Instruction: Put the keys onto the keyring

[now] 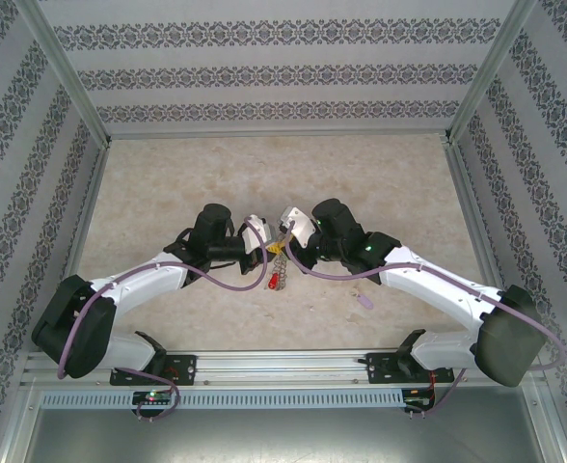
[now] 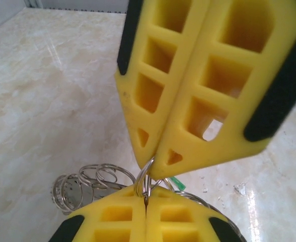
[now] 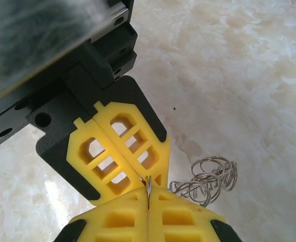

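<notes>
My two grippers meet tip to tip above the middle of the table. The left gripper [image 1: 270, 247] [image 2: 147, 197] is shut on a small wire loop [image 2: 147, 176] of the keyring [image 2: 95, 177]. The right gripper [image 1: 285, 237] [image 3: 148, 195] is shut on the same thin loop [image 3: 148, 184], and its yellow fingers [image 2: 188, 101] reach down from above in the left wrist view. More of the keyring's loops [image 3: 208, 179] hang beside the tips. A green key tag [image 2: 177, 182] peeks out behind the fingers. A red key tag [image 1: 277, 282] hangs below the grippers. A lilac key [image 1: 364, 302] lies on the table to the right.
The marble-patterned tabletop [image 1: 168, 183] is walled by patterned panels on the left, right and back [image 1: 274, 77]. Both arms' bases sit on the metal rail [image 1: 283, 371] at the near edge.
</notes>
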Action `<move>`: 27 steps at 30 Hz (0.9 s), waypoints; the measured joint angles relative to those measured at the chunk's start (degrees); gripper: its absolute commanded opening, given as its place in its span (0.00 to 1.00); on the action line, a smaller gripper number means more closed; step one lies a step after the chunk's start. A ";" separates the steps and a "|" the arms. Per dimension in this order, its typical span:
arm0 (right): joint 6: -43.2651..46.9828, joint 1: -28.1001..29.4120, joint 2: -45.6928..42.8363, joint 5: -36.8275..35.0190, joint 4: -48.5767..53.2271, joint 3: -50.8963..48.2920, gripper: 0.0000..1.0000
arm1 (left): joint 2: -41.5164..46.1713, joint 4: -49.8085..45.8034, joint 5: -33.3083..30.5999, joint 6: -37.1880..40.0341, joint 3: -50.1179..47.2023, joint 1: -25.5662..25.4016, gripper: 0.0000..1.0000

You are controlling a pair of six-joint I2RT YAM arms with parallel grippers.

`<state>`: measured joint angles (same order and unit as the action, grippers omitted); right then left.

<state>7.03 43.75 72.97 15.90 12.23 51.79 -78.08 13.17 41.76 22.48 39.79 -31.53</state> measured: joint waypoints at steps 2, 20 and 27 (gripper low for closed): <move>-0.02 0.00 0.07 -0.02 0.02 0.00 0.02 | 0.00 0.00 -0.02 0.00 0.00 0.00 0.00; -0.31 -0.02 2.40 0.07 0.13 0.98 0.12 | 0.00 -1.53 -0.66 0.00 0.26 0.02 0.00; -0.28 -0.02 2.62 0.07 0.09 1.09 0.00 | 0.00 -2.05 -1.14 0.00 0.37 0.02 0.00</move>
<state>6.74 43.72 75.59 15.97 12.32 52.88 -78.08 11.11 40.62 22.48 40.16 -31.51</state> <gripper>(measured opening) 0.058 0.058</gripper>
